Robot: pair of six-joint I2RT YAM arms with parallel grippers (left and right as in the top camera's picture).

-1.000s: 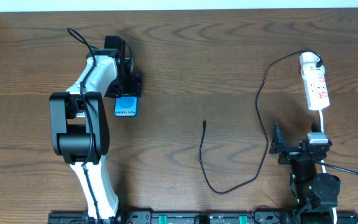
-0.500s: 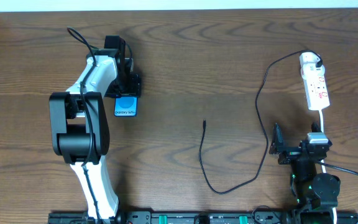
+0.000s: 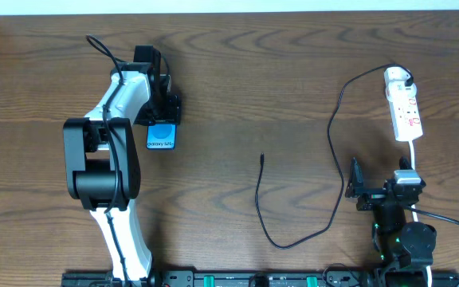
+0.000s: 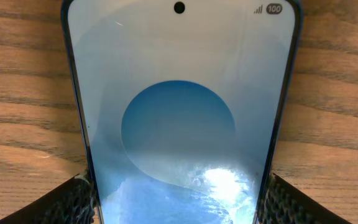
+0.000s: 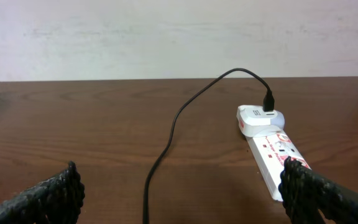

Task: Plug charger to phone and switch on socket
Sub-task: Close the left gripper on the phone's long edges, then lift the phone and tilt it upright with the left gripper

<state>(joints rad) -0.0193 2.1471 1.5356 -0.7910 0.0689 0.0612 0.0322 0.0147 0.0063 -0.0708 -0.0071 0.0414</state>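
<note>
- Left gripper (image 4: 179, 202) is clamping the phone (image 3: 162, 137) by its side edges, far left.
- Right gripper (image 5: 179, 196) is hanging wide open, empty, near the socket (image 3: 406, 110).
- Charger (image 3: 335, 119) is lying loose between the arms, unplugged at the phone end. Grabbing its tip looks next.

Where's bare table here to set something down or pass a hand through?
Free: wood between phone and charger; the top centre strip, left of the charger's rise to the socket. Crowded: right side, around charger, socket and right gripper.
</note>
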